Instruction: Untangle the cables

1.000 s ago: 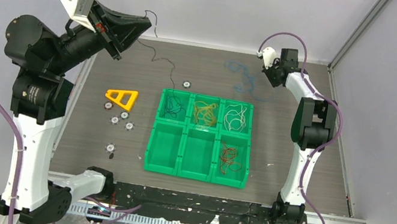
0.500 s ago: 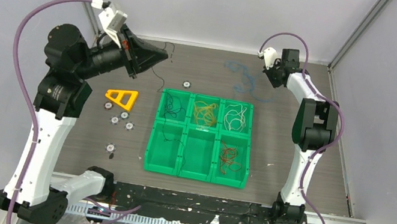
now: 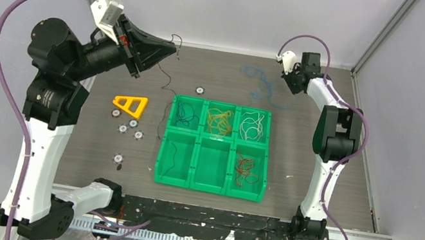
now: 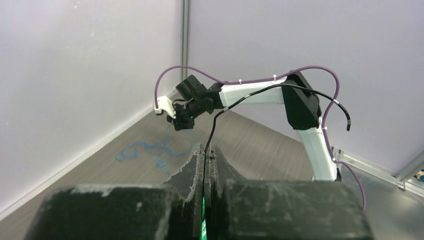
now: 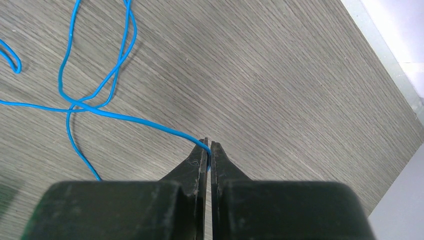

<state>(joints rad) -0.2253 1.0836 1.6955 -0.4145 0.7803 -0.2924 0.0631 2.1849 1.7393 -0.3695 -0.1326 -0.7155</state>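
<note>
- Your left gripper [image 4: 205, 152] is pinched shut on the black wire [image 4: 212, 131] and held high at the far left. The wire trails down into the left column of the green bin [image 3: 209, 188].
- Move that arm slowly, so the hanging length neither snags nor tugs the bin.
- Your right gripper [image 5: 208, 149] is clamped on the end of the blue wire [image 5: 135, 120], which lies looped and crossing itself on the table [image 5: 310, 65].
- Draw it away from the crossing, low and gently, and stop if a knot tightens.
</note>
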